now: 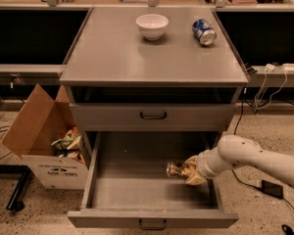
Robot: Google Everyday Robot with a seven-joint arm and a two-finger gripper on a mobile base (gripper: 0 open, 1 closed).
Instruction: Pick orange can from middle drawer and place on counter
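The middle drawer [137, 199] is pulled open below the counter [117, 58], its long grey tray showing. The orange can [176, 169] lies on its side at the right of the tray, silver end facing left. My gripper [190, 170] reaches in from the right on a white arm and is shut on the orange can. The can looks held slightly above the drawer floor, with a shadow under it.
A white bowl [152, 26] and a blue and white can [204, 32] lying on its side sit at the back of the counter. A shut drawer front [153, 115] is above the open one. An open cardboard box [49, 146] with litter stands at the left. Cables run at the right.
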